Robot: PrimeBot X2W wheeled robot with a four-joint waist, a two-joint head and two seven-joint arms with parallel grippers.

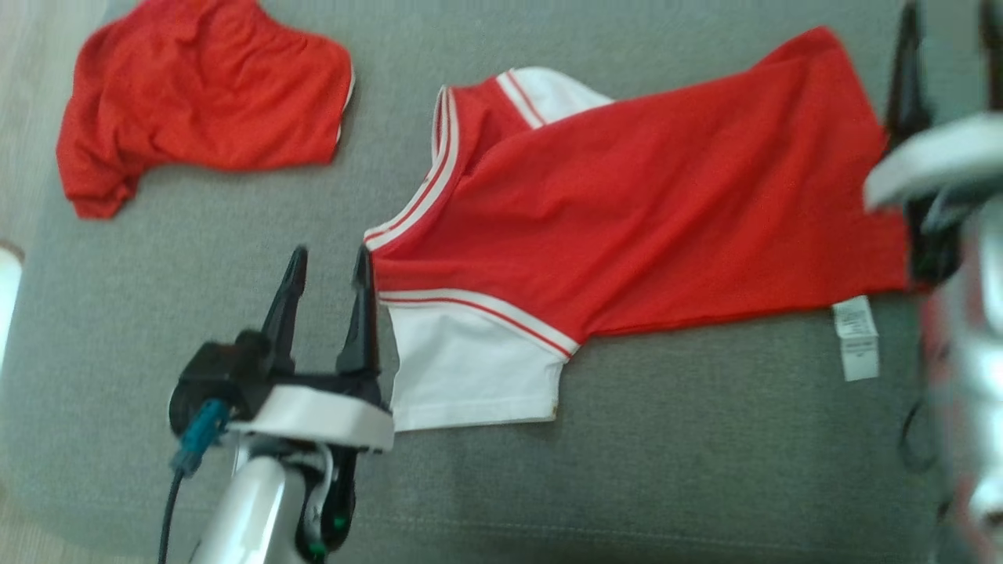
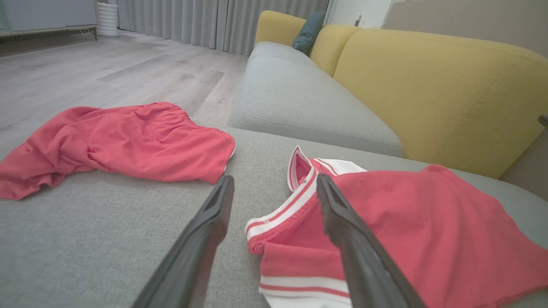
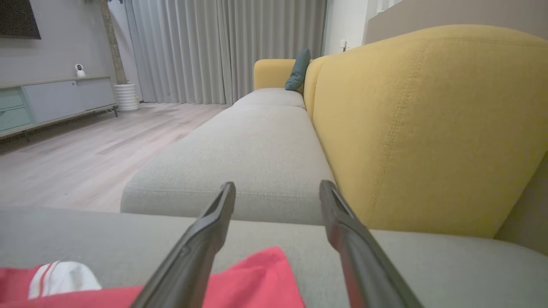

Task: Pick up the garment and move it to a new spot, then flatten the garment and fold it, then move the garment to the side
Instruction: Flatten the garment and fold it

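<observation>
Left fingers (image 1: pixel 286 301): two long dark blades, matte, tapering to narrow tips; dark grey up close in the left wrist view. Black blocky housing (image 1: pixel 227 368) at their base, white curved wrist plate (image 1: pixel 321 419) under it. Teal plug (image 1: pixel 202 435) on the side, with a dark cable (image 1: pixel 166 517) hanging off it. Left forearm (image 1: pixel 251 509) is a pale silver, glossy tube. Small green spots (image 1: pixel 337 523) low on the black part. Right fingers (image 3: pixel 359 256) same dark make. Right wrist plate (image 1: pixel 932 160) white, blurred; right forearm (image 1: pixel 975 376) silver, blurred.
</observation>
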